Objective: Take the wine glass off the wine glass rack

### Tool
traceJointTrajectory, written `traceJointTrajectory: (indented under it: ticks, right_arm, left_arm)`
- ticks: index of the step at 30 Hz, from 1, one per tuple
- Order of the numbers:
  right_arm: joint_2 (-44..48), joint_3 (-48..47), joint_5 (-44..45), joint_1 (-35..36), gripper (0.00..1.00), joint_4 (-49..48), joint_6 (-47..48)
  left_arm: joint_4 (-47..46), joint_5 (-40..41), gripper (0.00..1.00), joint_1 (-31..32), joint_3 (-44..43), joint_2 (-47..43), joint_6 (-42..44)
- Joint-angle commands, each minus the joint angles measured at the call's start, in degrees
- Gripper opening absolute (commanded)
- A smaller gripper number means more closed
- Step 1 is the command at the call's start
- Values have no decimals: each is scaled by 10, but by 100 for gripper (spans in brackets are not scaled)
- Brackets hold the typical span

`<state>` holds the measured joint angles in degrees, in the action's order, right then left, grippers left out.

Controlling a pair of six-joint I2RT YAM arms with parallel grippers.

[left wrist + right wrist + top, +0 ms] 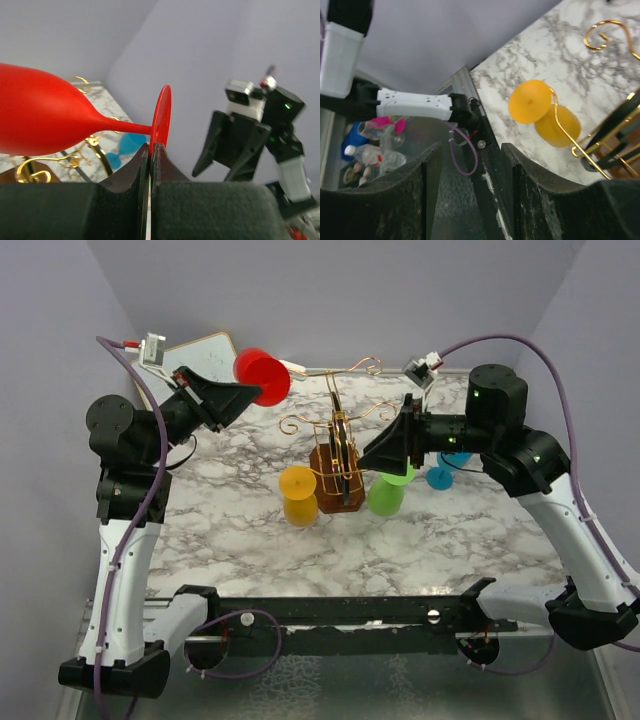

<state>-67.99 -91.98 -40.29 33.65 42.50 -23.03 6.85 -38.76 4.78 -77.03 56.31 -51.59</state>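
Note:
The gold wire wine glass rack [340,435] stands mid-table on its brown wooden base [335,495]. My left gripper [243,398] is shut on the foot [161,116] of a red wine glass [262,376], held sideways in the air at the back left, beside the end of the rack's top arm. Its bowl [37,117] fills the left of the left wrist view. My right gripper [372,454] is open and empty, right next to the rack's right side. A yellow glass and a green glass hang upside down on the rack, and a blue glass is on the table to its right.
A white board [205,346] leans at the back left corner. The right wrist view shows the yellow glass [555,122] on its gold wire arm [567,135], the table's near edge, and bottles [372,152] on the floor beyond. Purple walls close in on three sides.

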Motion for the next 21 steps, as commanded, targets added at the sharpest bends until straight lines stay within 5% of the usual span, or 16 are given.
traceJointTrajectory:
  ticks: [1, 8, 21]
  right_arm:
    - [-6, -3, -148, 0, 51, -76, 12]
    - [-40, -32, -148, 0, 51, -67, 25]
    - [-103, -79, -121, 1, 52, -26, 51]
  left_arm:
    - [-133, -140, 0, 29, 35, 3, -49]
    - [-85, -208, 0, 79, 25, 29, -18]
    - [-14, -201, 0, 155, -3, 65, 37]
